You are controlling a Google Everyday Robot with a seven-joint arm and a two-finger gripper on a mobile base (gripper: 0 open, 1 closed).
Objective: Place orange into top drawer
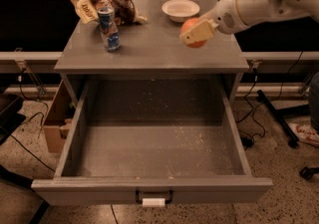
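Note:
The orange (191,43) is round and orange-coloured and is held in my gripper (195,33), whose cream fingers are shut around it. It hangs a little above the right part of the grey cabinet top, just in front of the shallow white bowl (180,9). The top drawer (154,143) is pulled fully open below. Its speckled grey floor holds nothing, and it has a small black handle with a white tag (153,201) at the front. My white arm reaches in from the upper right.
A blue can (108,29) stands on the left of the cabinet top (149,51), with a brown snack bag (107,6) behind it. A cardboard box (57,123) sits on the floor at the left. Cables and a black stand leg lie on the floor at the right.

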